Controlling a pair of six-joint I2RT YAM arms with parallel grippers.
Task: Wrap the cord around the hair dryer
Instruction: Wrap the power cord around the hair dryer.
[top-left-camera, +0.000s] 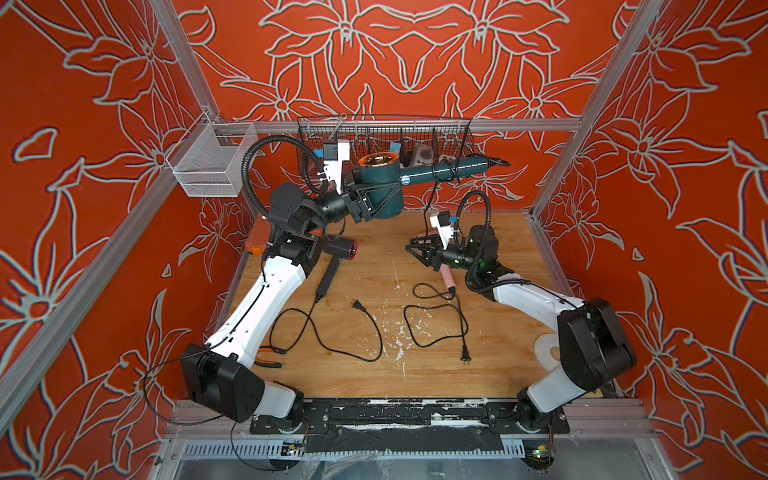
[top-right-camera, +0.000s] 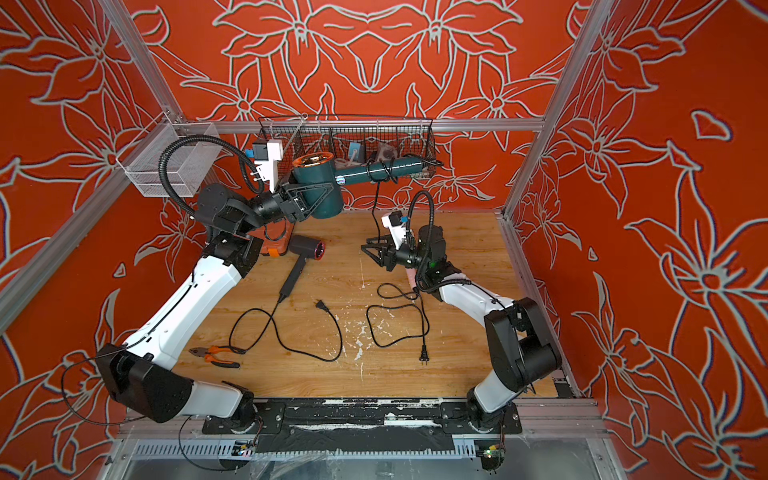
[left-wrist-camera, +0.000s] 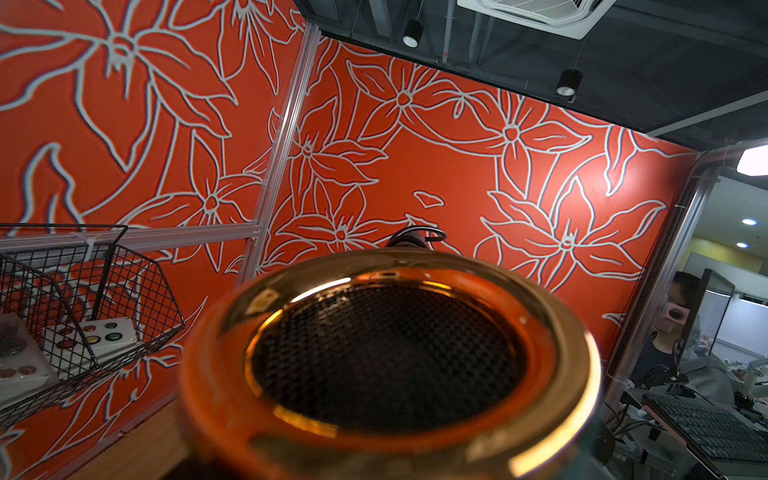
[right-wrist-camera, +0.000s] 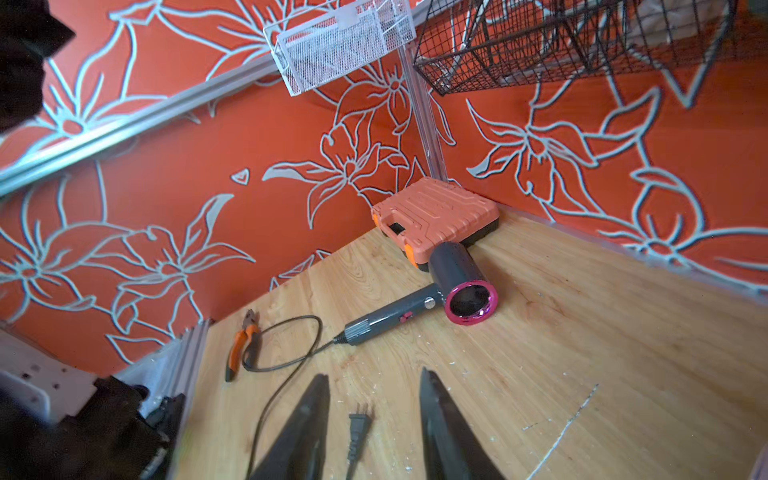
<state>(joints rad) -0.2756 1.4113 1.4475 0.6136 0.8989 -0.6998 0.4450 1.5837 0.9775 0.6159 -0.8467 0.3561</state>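
The dark green hair dryer (top-left-camera: 380, 183) (top-right-camera: 320, 195) with a copper ring is held up in the air at the back, its handle pointing right. My left gripper (top-left-camera: 390, 195) (top-right-camera: 328, 189) is shut on its barrel. The copper ring (left-wrist-camera: 390, 353) fills the left wrist view and hides the jaws. The black cord (top-left-camera: 432, 199) (top-right-camera: 377, 195) is looped around the handle and hangs down toward the table. Its lower end passes behind my right gripper (top-left-camera: 409, 245) (top-right-camera: 365, 245). That gripper (right-wrist-camera: 374, 374) hovers well above the table, open, with nothing between its fingers.
On the table lie a grey hair dryer (top-left-camera: 345, 249) (right-wrist-camera: 457, 282) with its cord and plug (top-left-camera: 357, 306), a pink tool (top-left-camera: 446, 276) under the right arm, another cord ending in a plug (top-left-camera: 466, 357), pliers (top-right-camera: 216, 355) and an orange case (right-wrist-camera: 432, 216). A black wire basket (top-left-camera: 386, 133) hangs behind.
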